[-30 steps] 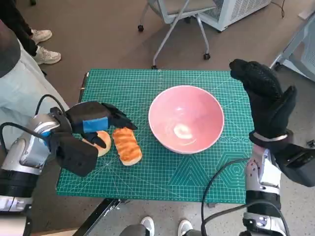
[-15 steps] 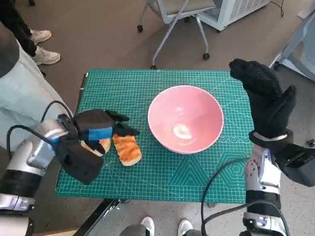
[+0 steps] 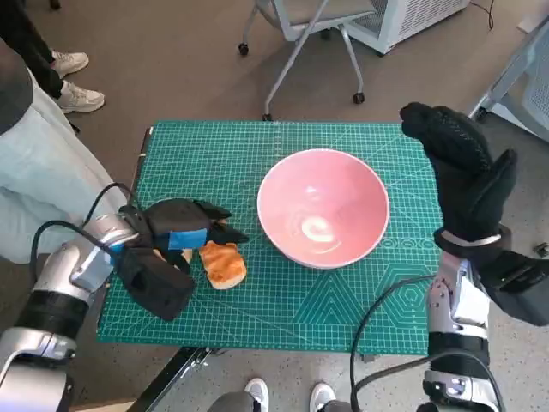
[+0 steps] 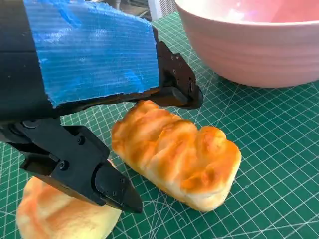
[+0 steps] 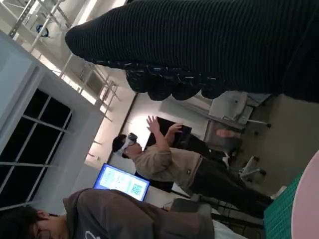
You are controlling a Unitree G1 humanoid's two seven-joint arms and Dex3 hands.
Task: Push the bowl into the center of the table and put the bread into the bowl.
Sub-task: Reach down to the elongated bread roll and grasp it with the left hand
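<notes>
The pink bowl (image 3: 323,209) stands empty on the green mat (image 3: 343,318), right of the middle; its wall (image 4: 259,50) shows in the left wrist view. A golden loaf of bread (image 3: 225,264) (image 4: 174,159) lies left of the bowl. A round bun (image 4: 60,214) lies beside the loaf, mostly hidden in the head view. My left hand (image 3: 184,232) hovers low over both, its fingers (image 4: 174,92) spread above the loaf's far end and holding nothing. My right hand (image 3: 463,167) is raised beside the bowl's right side, fingers extended, empty.
A person's pale trouser leg (image 3: 43,172) stands close to the table's left edge, with shoes (image 3: 81,99) beyond. An office chair (image 3: 300,34) stands behind the table. Feet (image 3: 257,390) show at the near edge. People (image 5: 164,164) appear in the right wrist view.
My left hand has dropped lower, now covering the bun and the loaf's far end. The bowl and my right hand have stayed put.
</notes>
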